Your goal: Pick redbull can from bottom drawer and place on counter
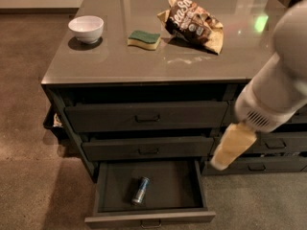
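Observation:
The redbull can, blue and silver, lies on its side in the open bottom drawer, left of the drawer's middle. The drawer is pulled out toward me from under the grey-brown counter. My gripper, cream-coloured on a white arm, hangs at the right in front of the cabinet. It is just above and to the right of the open drawer's right rear corner, well apart from the can. Nothing shows in the gripper.
On the counter stand a white bowl, a green-and-yellow sponge and a crumpled snack bag. Two upper drawers sit slightly ajar above the open one. A neighbouring drawer column is behind my arm. Brown concrete floor surrounds the cabinet.

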